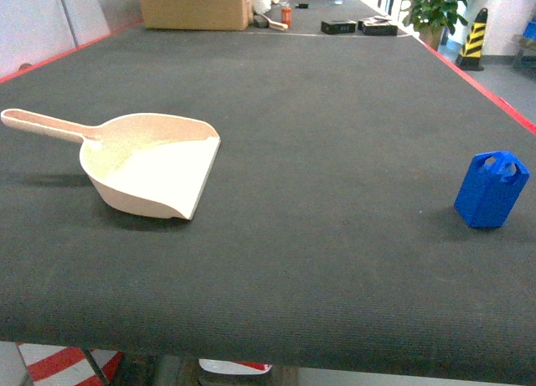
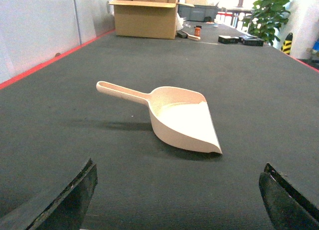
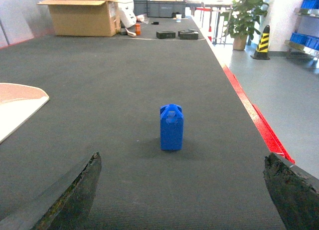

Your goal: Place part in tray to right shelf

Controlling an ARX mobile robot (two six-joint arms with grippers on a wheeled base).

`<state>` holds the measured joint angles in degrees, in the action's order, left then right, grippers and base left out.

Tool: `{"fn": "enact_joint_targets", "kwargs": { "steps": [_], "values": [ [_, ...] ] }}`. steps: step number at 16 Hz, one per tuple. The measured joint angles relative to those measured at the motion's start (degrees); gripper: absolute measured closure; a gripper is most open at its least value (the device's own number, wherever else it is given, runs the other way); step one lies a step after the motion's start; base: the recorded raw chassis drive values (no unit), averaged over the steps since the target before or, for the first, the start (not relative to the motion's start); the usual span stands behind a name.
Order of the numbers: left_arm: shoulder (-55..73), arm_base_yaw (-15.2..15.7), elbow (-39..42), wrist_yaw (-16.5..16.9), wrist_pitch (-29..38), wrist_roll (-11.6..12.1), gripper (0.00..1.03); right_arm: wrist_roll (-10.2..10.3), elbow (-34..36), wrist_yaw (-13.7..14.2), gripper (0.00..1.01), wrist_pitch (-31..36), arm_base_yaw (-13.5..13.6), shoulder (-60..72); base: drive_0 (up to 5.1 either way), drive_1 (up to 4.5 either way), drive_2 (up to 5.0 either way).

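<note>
The beige tray [image 1: 155,168] lies on the dark table at the left, handle pointing left, flat lip to the right; it also shows ahead in the left wrist view as the tray [image 2: 182,117]. The small blue part [image 1: 492,188] stands upright near the table's right edge. In the right wrist view the part [image 3: 172,127] stands ahead of my right gripper [image 3: 182,190], which is open and empty. My left gripper [image 2: 177,195] is open and empty too, short of the tray. Neither gripper shows in the head view. The right shelf is partly in view.
A red strip [image 1: 490,89] runs along the table's right edge, with floor beyond. At the far end stand a cardboard box [image 1: 194,5], small black items [image 1: 339,26] and an orange can [image 1: 286,16]. A potted plant [image 1: 435,9] and a striped cone [image 1: 474,39] stand off the table.
</note>
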<state>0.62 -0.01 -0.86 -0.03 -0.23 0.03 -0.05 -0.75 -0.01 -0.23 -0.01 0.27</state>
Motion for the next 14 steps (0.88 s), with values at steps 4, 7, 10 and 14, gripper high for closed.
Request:
{"fn": "enact_joint_targets", "kwargs": {
  "steps": [4, 7, 10, 14],
  "values": [
    [0.0, 0.0, 0.0, 0.0, 0.0, 0.0, 0.05, 0.0, 0.0, 0.0, 0.03, 0.0, 0.0, 0.0, 0.0, 0.00, 0.0],
    [0.0, 0.0, 0.0, 0.0, 0.0, 0.0, 0.05, 0.0, 0.0, 0.0, 0.03, 0.0, 0.0, 0.0, 0.0, 0.00, 0.0],
    [0.0, 0.0, 0.0, 0.0, 0.0, 0.0, 0.05, 0.0, 0.0, 0.0, 0.03, 0.0, 0.0, 0.0, 0.0, 0.00, 0.0],
    [0.0, 0.0, 0.0, 0.0, 0.0, 0.0, 0.05, 0.0, 0.0, 0.0, 0.03, 0.0, 0.0, 0.0, 0.0, 0.00, 0.0]
  ]
}}
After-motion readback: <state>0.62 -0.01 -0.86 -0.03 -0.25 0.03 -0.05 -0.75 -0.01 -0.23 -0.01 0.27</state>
